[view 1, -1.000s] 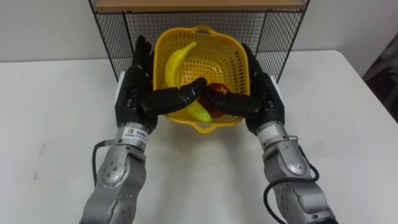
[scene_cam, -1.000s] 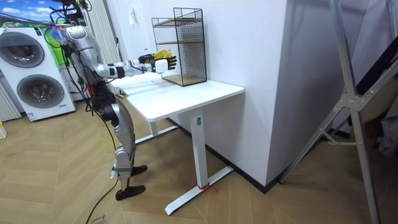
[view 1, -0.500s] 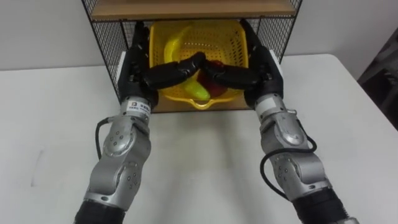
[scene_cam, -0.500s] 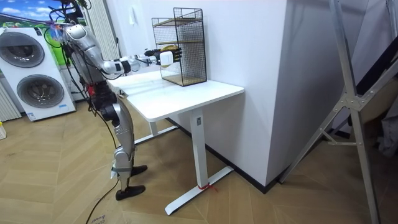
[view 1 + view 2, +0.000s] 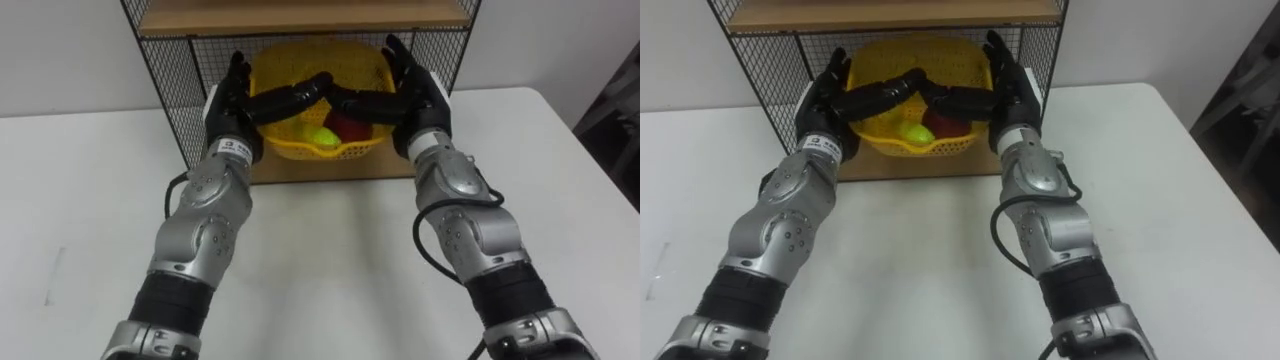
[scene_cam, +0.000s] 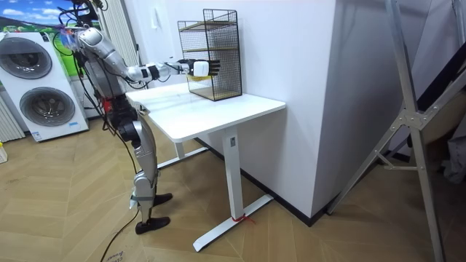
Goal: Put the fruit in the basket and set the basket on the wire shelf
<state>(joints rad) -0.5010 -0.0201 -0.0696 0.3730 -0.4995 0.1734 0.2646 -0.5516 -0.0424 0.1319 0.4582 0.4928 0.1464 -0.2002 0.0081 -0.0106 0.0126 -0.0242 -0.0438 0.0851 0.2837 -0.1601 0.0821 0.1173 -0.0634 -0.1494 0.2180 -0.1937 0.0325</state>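
Item: yellow basket, inside lower bay of wire shelf, low over wooden base; resting or lifted, cannot tell.
Contents: banana, red apple, touching, near front rim.
Grip: left hand and right hand clamp basket sides, thumbs hooked over front rim.
Surround: upper board close above; white table below.
Hazards, judged: hooked thumbs dragging basket out on withdrawal; fingers snagging side mesh; front rim near base edge, so shallow release could tip it.
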